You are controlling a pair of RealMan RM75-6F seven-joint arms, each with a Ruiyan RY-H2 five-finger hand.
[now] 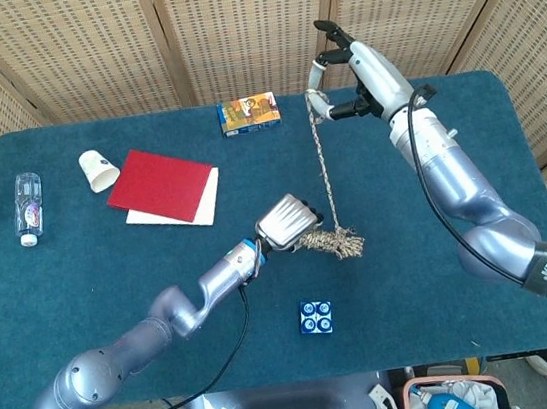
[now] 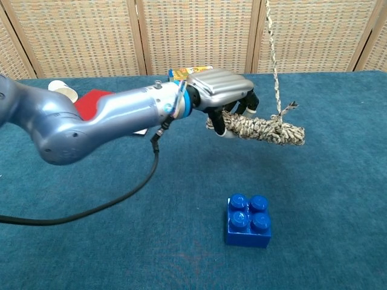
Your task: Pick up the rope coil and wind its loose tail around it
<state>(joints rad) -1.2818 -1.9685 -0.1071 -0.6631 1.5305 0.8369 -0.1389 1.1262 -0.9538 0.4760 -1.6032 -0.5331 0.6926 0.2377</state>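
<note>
Head view: left hand (image 1: 287,221) grips one end of the coil (image 1: 334,243), held above the table (image 1: 83,290) near a blue brick (image 1: 316,317). Right hand (image 1: 362,70) pinches the tail (image 1: 323,158), stretched taut up from the coil.

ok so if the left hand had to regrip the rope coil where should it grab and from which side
Probably the near end of the rope coil, where the left hand holds it now, coming from above. The bundle lies roughly level and sticks out to the right, and the loose tail rises from its far end to the right hand, so that end should stay free.
</note>
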